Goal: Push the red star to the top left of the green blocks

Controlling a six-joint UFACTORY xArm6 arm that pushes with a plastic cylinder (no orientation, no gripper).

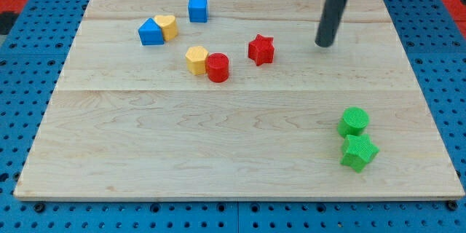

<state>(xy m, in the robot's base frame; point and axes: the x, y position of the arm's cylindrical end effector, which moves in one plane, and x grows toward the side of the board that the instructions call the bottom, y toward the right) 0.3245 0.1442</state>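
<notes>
The red star point(261, 49) lies on the wooden board point(182, 138), above centre. My tip point(323, 44) is moving over the board to the right of the star, a clear gap apart from it. The green blocks sit at the lower right: a green cylinder point(354, 121) with a green star point(359, 152) just below it, touching. The red star is far up and left of them.
A red cylinder point(218, 67) touches a yellow hexagon block point(196, 60) left of the star. A blue block point(151, 32) touches a yellow heart point(167, 26) at upper left. A blue cube point(197, 9) stands near the top edge.
</notes>
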